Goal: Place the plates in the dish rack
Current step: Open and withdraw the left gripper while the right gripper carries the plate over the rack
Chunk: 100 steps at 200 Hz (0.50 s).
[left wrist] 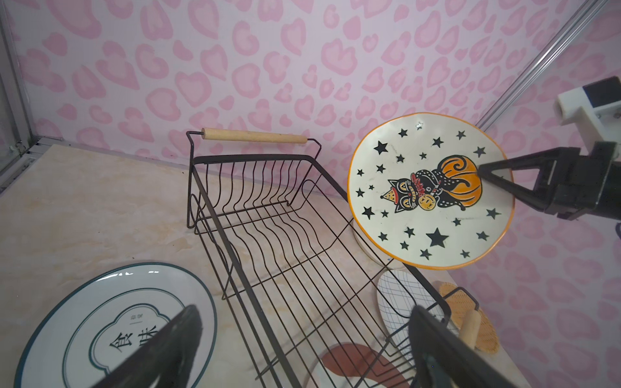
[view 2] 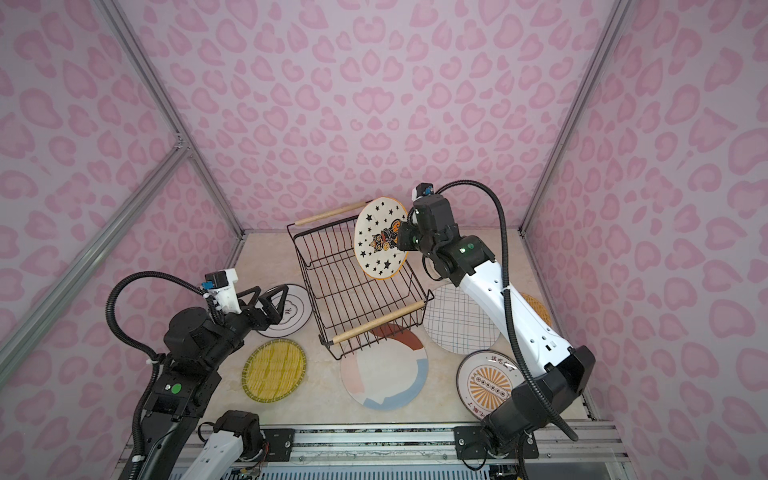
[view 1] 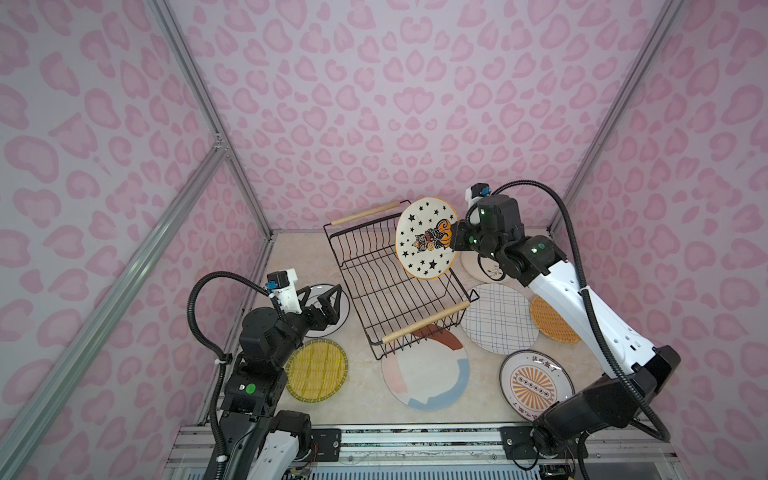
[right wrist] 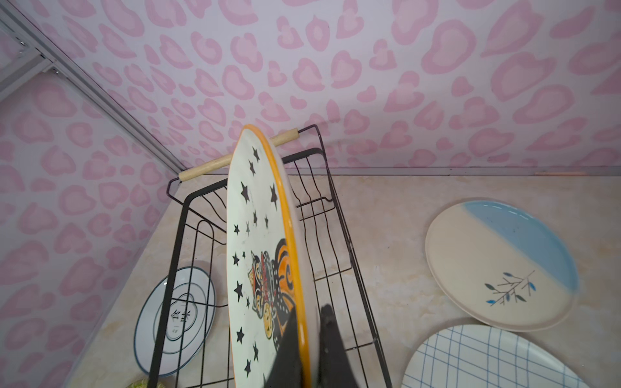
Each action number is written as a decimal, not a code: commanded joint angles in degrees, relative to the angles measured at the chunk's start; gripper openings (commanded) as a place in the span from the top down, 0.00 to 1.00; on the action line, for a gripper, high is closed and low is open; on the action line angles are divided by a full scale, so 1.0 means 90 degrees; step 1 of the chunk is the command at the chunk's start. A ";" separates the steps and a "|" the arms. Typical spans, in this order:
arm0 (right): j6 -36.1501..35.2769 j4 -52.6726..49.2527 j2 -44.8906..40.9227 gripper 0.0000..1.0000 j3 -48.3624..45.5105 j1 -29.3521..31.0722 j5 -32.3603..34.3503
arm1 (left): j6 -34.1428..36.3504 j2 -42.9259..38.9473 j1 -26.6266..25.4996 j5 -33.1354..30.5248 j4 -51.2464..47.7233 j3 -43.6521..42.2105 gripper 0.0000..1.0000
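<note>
Right gripper [right wrist: 309, 322] pinches my starred plate [right wrist: 258, 255] on edge, dish rack [view 1: 426, 322] (bare) just below. Left gripper [view 1: 326, 297] gapes empty; I count seven plates [view 1: 426, 374] waiting.

Black-rimmed plate [left wrist: 114, 329], characters 食味 in a cloud-shaped frame at centre, orange sunburst plate [view 1: 536, 386], rim characters at 12 and 6 o'clock, too small to read.

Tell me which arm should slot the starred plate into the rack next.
Right. The right gripper is shut on the rim of the starred plate, holding it on edge over the far end of the dish rack. The left gripper is open and empty above the black-rimmed plate, beside the rack.
</note>
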 commanded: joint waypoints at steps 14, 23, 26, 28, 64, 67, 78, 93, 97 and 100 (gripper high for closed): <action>-0.0702 0.0106 0.1038 1.00 0.1192 0.0193 0.1464 | 0.0126 0.0101 0.0149 0.0546 0.0217 0.0009 0.02; -0.0794 -0.0088 0.1426 1.00 0.1636 0.0212 0.1539 | 0.0079 0.0084 0.0228 0.0572 0.0264 -0.0022 0.02; -0.0834 -0.0141 0.1548 1.00 0.1767 0.0225 0.1586 | 0.0072 0.0078 0.0241 0.0573 0.0274 -0.0028 0.02; -0.0851 -0.0177 0.1632 1.00 0.1872 0.0234 0.1623 | 0.0071 0.0074 0.0251 0.0573 0.0279 -0.0038 0.02; -0.1415 -0.0337 0.2613 1.00 0.2917 0.0388 0.2232 | 0.0034 0.0023 0.0293 0.0651 0.0339 -0.0099 0.02; -0.1463 -0.0354 0.2667 1.00 0.2978 0.0386 0.2270 | 0.0024 0.0030 0.0301 0.0656 0.0340 -0.0099 0.03; -0.1613 -0.0338 0.2818 1.00 0.3108 0.0394 0.2321 | 0.0003 0.0066 0.0300 0.0710 0.0365 -0.0109 0.02; -0.1854 -0.0267 0.2922 1.00 0.3115 0.0421 0.2351 | -0.0032 0.0110 0.0297 0.0818 0.0400 -0.0109 0.02; -0.1951 -0.0233 0.2956 1.00 0.3110 0.0445 0.2383 | -0.0037 0.0119 0.0303 0.0839 0.0412 -0.0111 0.02; -0.2005 -0.0218 0.2972 1.00 0.3101 0.0450 0.2409 | -0.0045 0.0126 0.0303 0.0853 0.0422 -0.0109 0.02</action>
